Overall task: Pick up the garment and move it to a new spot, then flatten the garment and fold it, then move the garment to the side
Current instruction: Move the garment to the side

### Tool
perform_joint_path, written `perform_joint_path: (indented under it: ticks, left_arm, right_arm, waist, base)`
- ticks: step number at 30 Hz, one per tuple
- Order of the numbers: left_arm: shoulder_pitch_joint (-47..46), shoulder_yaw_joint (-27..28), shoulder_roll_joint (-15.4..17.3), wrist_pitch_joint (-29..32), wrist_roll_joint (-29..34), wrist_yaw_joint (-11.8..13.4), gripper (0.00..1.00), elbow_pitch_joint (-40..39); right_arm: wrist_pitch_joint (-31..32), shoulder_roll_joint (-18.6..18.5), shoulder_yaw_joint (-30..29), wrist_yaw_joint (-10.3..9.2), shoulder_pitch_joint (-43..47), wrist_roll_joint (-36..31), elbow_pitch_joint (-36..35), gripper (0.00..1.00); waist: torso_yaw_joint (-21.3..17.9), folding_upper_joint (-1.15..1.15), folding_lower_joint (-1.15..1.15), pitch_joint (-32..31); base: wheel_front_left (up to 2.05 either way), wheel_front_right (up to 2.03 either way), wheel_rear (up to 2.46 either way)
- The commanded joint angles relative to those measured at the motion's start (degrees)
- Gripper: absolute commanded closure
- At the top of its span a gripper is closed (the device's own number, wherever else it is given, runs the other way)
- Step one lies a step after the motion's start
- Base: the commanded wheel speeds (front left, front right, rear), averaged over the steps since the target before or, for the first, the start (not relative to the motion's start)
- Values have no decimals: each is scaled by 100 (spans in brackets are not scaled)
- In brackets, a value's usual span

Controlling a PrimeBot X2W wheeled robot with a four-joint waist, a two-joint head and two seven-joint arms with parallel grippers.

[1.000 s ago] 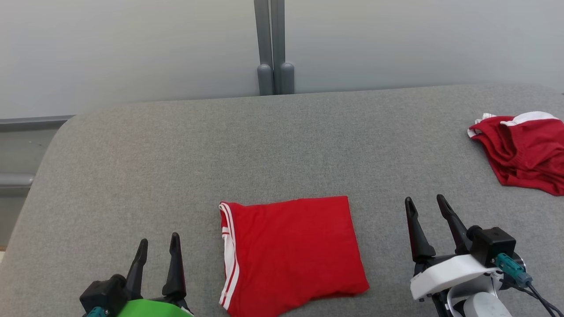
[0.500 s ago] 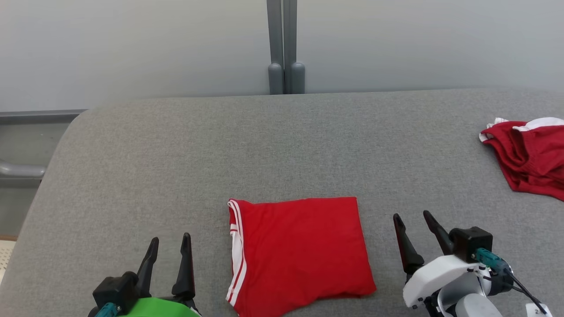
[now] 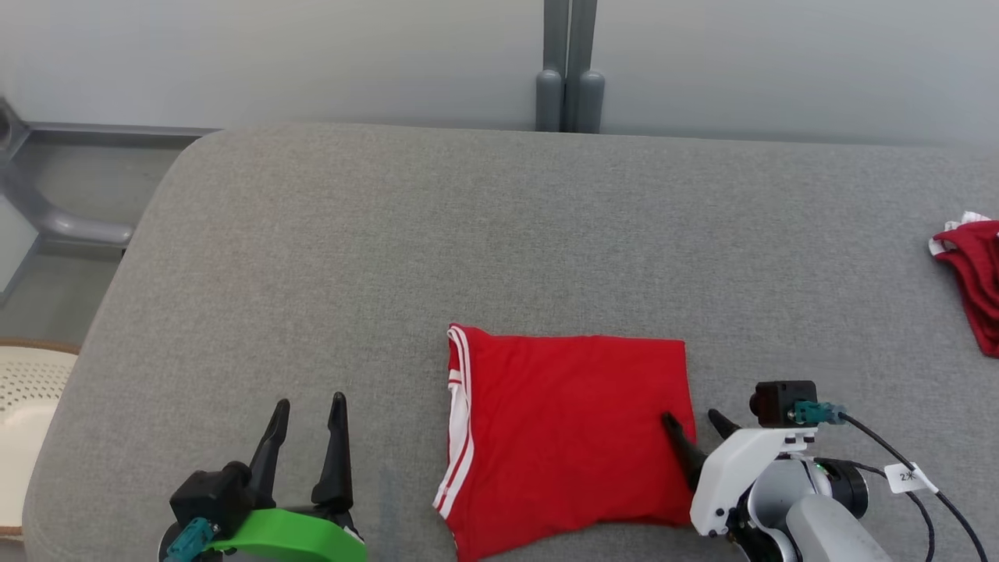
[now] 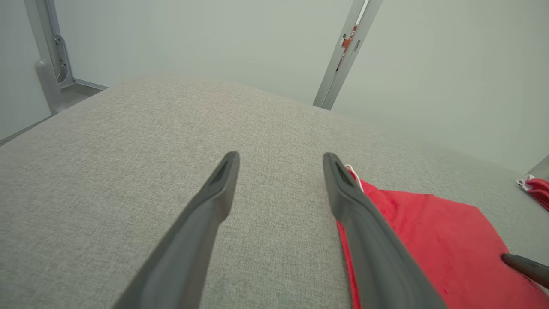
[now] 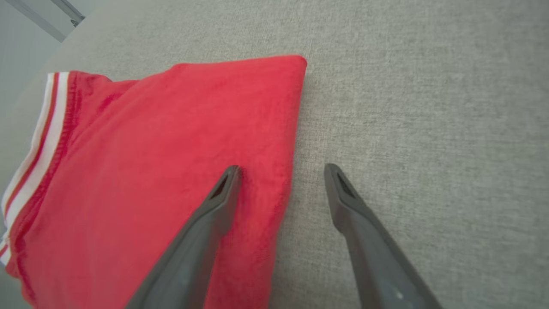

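The garment [image 3: 570, 437] is a red piece with white stripes along its left edge, folded into a flat rectangle near the front of the grey padded table [image 3: 468, 234]. My right gripper [image 3: 693, 421] stands open across the garment's right edge: one finger over the red cloth, the other over bare grey surface. The right wrist view shows the garment [image 5: 163, 171] and that gripper [image 5: 281, 169] straddling the edge. My left gripper [image 3: 310, 406] is open and empty, left of the garment. In the left wrist view, the gripper [image 4: 281, 156] points over bare table, the garment [image 4: 429, 244] to its right.
A second red garment with white trim [image 3: 972, 273] lies crumpled at the table's right edge. A grey post [image 3: 570, 70] stands behind the table against the pale wall. A white perforated basket [image 3: 27, 421] sits on the floor at the left.
The head camera has swung left, shifting the whole scene rightwards. My right gripper has moved inward and lower onto the garment's right edge. The left gripper has kept its place.
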Motion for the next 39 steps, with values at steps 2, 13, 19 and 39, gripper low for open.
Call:
perform_joint_path:
  ticks: [2, 13, 19, 39]
  left_arm:
    - [-85, -11, 10, -16, -88, 36, 0, -19]
    - [-122, 79, 10, -16, -33, 59, 0, -75]
    - [-178, 114, 10, -16, 31, 26, 0, -116]
    - [-881, -97, 115, -16, 365, -97, 0, -67]
  right_arm:
    - [164, -35, 68, 1, -117, 146, 142, 0]
    - [2, -220, 348, -3, -460, 646, 291, 100]
    - [-284, -495, 226, -4, -688, 657, 245, 100]
    - [-637, -1043, -837, -3, -1144, 307, -140, 100]
  waist:
    - [190, 0, 0, 165]
    - [-162, 0, 0, 259]
    - [-816, 0, 0, 376]
    - [-2826, 0, 0, 1101]
  base:
    - [0, 0, 0]
    - [0, 0, 0]
    - [0, 0, 0]
    - [0, 0, 0]
